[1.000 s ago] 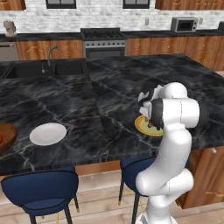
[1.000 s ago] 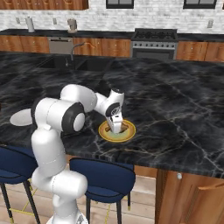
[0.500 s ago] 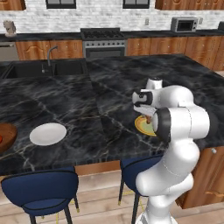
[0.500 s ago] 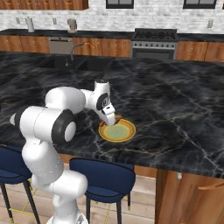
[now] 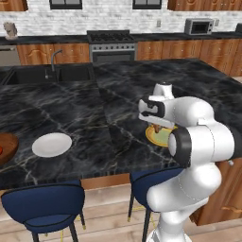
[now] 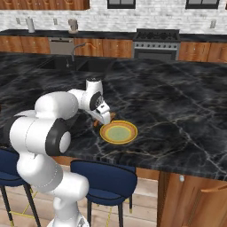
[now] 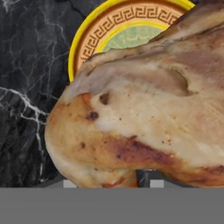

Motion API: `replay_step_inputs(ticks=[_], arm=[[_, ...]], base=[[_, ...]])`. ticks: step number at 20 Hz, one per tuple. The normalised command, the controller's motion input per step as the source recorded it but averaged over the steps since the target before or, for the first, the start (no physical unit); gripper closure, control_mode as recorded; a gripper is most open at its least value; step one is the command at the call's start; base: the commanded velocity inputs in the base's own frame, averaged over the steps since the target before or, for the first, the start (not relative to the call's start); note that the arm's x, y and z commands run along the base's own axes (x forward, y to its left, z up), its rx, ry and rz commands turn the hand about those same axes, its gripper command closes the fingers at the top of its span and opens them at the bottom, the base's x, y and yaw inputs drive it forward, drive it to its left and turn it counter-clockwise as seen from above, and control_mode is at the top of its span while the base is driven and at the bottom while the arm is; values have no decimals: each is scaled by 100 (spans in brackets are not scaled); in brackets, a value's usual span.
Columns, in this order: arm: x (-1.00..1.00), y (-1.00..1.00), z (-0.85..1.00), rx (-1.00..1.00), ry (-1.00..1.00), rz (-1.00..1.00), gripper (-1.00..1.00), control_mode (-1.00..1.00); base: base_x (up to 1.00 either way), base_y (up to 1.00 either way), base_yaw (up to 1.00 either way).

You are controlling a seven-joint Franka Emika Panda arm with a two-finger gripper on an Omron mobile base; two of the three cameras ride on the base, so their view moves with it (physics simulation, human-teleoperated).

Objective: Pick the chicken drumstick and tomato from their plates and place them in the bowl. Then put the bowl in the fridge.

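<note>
Black marble bench in kitchen, stove and wood cabinets behind. Jaws clamped on chicken drumstick, lifted clear of yellow plate, just beside its left rim in right base view. Hand view: drumstick close up, yellow plate below it. White plate well apart on bench toward left. Wooden bowl at far left edge, red tomato inside it. Blue stools under bench edge.
</note>
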Motion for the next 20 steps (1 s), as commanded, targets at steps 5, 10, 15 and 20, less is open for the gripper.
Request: replay_step_inputs(ticks=[5,10,15,20], arm=[[-1,2,3,0,-5,0,100,-100],[0,0,0,0,0,0,100,-100],[0,0,0,0,0,0,100,100],[0,0,0,0,0,0,100,100]], base=[[0,0,0],[0,0,0],[0,0,0],[-4,-1,0]])
